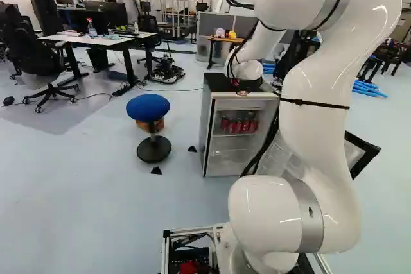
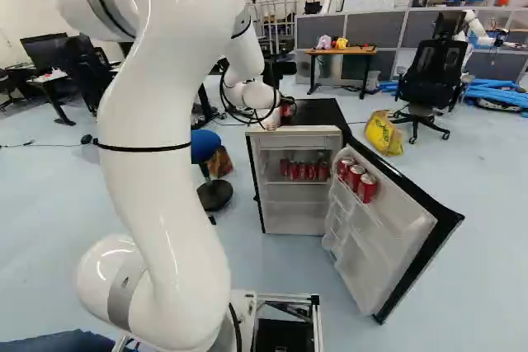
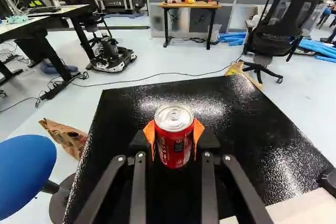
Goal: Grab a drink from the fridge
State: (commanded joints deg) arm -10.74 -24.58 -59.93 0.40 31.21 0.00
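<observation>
the hand [image 3: 174, 136] is clamped on the upright red can [image 3: 174, 150], over the black fridge top [image 3: 231, 121]; likely full, weighty and slippery, the thin-walled can wants a snug mid-side hold without denting.

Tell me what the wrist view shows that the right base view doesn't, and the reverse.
Only wrist view: orange pads of the end effector gripping a red can from both sides.
Only right base view: cans inside the fridge, and more cans in its open door.
Both: the fridge's black top, blue stool and yellow bag.
</observation>
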